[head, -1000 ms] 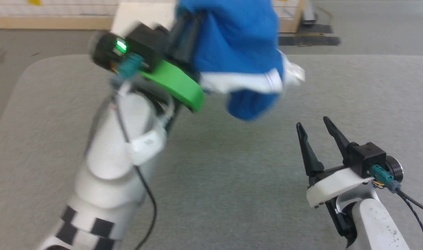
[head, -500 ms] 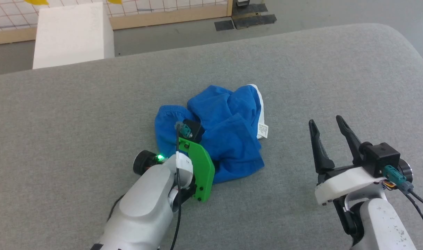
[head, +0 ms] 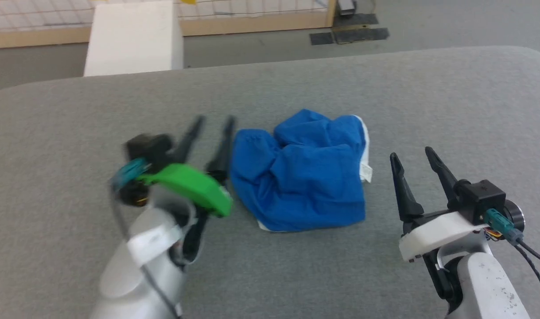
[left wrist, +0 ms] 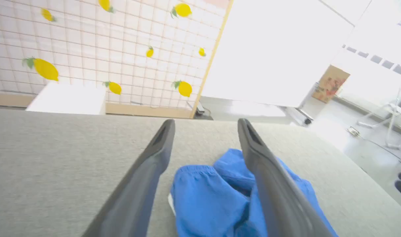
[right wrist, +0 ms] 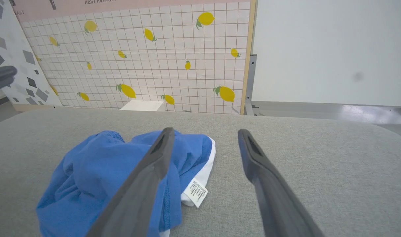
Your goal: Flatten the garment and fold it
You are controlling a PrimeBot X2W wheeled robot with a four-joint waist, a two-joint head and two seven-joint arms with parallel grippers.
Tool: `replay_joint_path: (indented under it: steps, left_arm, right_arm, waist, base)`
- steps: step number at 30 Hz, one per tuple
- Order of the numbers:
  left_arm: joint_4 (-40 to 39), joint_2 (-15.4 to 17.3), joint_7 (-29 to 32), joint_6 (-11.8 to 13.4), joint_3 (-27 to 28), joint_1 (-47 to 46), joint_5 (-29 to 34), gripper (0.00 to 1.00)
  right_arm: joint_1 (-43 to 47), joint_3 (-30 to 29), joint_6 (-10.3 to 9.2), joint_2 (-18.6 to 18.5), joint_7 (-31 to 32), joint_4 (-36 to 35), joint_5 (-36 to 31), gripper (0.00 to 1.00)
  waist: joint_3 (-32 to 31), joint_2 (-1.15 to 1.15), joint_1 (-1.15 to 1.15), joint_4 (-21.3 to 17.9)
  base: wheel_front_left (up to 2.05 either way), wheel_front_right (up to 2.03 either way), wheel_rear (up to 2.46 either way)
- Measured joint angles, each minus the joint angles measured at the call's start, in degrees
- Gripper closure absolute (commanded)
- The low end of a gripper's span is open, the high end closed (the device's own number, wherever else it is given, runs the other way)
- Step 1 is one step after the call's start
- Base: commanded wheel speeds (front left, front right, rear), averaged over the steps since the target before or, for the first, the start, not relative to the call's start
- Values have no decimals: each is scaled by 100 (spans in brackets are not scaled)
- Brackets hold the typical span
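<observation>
The royal-blue garment [head: 305,173] lies crumpled in a heap on the grey table [head: 270,88], its white edge band [head: 365,141] and small white label [head: 366,170] on the right side. My left gripper [head: 213,120] stands open just left of the heap, blurred by motion, holding nothing. In the left wrist view the garment [left wrist: 207,200] lies below and between the fingers [left wrist: 154,158]. My right gripper [head: 411,155] stands open a little right of the garment, empty. The right wrist view shows the garment [right wrist: 98,177] with its label [right wrist: 195,192] between the fingers [right wrist: 203,131].
A white box [head: 132,37] stands on the floor beyond the table's far edge. A tiled wall panel with lemon prints [right wrist: 147,59] runs behind it. The table's rounded corners lie at the far left and far right.
One second ago my left gripper held the garment up in the air; then it set it on the table. Now the gripper has let go and drawn back to the left, open. The camera has shifted.
</observation>
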Motion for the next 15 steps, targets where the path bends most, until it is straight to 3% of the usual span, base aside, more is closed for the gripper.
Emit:
replay_joint_path:
  steps: [3, 8, 15]
  left_arm:
    - [-296, 205, -616, 330, 245, 362, 331, 0]
    - [-687, 304, -773, 656, 643, 880, 770, 0]
    - [-1351, -26, -794, 672, 1376, 1383, 1392, 0]
  right_arm:
    - [2, 65, 0, -1, 151, -47, -59, 0]
    - [1, 255, 0, 2, 929, 108, -114, 0]
    - [3, 342, 0, 3, 2327, 274, -168, 0]
  waist:
    - [5, 0, 0, 180]
    - [57, 0, 0, 425]
    - [164, 0, 0, 735]
  base:
    - [0, 0, 0]
    - [0, 0, 0]
    - [0, 0, 0]
